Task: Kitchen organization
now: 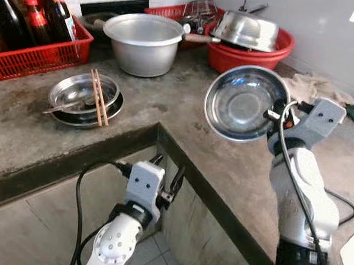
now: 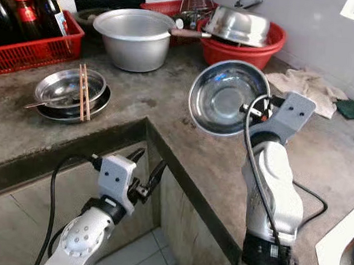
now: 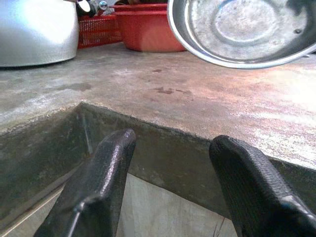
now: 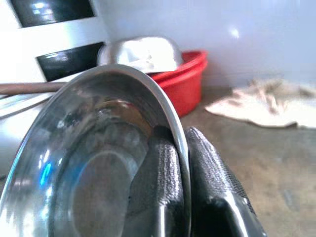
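Red crate [image 1: 36,57] with bottles at 10 o'clock. Stacked steel dishes [image 1: 84,97] with chopsticks [image 1: 99,97] across, 9 o'clock. Left gripper [image 1: 168,180] at 6 o'clock, below the counter edge [image 1: 121,141], fingers apart, empty. Large pot [image 1: 144,43] at 12. Right gripper [image 1: 278,113], 3 o'clock, clamped on steel bowl [image 1: 243,104] rim, bowl lifted, tilted above the counter.
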Robot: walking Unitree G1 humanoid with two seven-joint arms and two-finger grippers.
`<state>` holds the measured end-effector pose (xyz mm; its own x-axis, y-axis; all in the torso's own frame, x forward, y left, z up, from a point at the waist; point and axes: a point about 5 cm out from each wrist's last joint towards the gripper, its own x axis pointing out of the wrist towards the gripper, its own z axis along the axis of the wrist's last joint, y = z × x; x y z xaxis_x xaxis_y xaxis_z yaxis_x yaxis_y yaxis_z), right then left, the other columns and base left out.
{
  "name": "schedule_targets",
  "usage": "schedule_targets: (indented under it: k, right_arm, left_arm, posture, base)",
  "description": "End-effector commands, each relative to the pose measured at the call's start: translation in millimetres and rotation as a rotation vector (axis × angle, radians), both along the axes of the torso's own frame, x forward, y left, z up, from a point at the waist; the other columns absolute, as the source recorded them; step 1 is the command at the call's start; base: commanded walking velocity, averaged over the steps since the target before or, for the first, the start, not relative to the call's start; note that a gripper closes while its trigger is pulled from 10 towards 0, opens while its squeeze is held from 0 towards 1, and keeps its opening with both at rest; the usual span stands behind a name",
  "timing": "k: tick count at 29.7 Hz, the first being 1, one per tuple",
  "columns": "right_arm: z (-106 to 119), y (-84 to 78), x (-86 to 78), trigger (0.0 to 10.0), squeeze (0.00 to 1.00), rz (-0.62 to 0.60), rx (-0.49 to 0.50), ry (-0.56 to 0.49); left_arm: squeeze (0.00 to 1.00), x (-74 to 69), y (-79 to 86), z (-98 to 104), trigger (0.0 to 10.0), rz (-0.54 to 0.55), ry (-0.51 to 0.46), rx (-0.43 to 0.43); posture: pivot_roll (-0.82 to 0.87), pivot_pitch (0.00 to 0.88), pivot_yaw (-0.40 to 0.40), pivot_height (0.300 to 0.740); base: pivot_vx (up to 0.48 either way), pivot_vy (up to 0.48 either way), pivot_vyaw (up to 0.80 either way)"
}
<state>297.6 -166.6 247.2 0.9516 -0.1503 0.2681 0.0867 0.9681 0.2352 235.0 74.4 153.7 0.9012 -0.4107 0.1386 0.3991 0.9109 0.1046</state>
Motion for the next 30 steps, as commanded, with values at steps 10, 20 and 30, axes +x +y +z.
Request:
schedule_targets:
  k: [10,20,30]
  right_arm:
    - [2.1,14.8,-29.1,0.0,0.0,-0.048,-0.215,-0.098]
    - [-3.6,15.9,-30.8,0.0,0.0,-0.058,-0.25,-0.089]
    - [-6.6,14.9,-32.7,0.0,0.0,-0.07,-0.26,-0.08]
  left_arm:
    - [0.0,-1.2,-6.0,13.4,10.0,-0.052,-0.037,-0.05]
    - [0.0,-0.7,-5.1,11.1,10.0,-0.051,-0.029,-0.044]
    - [0.0,-0.7,-8.5,9.8,10.0,-0.079,-0.024,-0.037]
  posture:
    - [0.19,0.081,-0.012,0.74]
    - [0.19,0.08,-0.012,0.74]
    - [0.18,0.08,-0.004,0.74]
  base:
    - [0.0,0.146,-0.3]
    - [0.0,0.24,-0.78]
    - [0.0,0.252,-0.78]
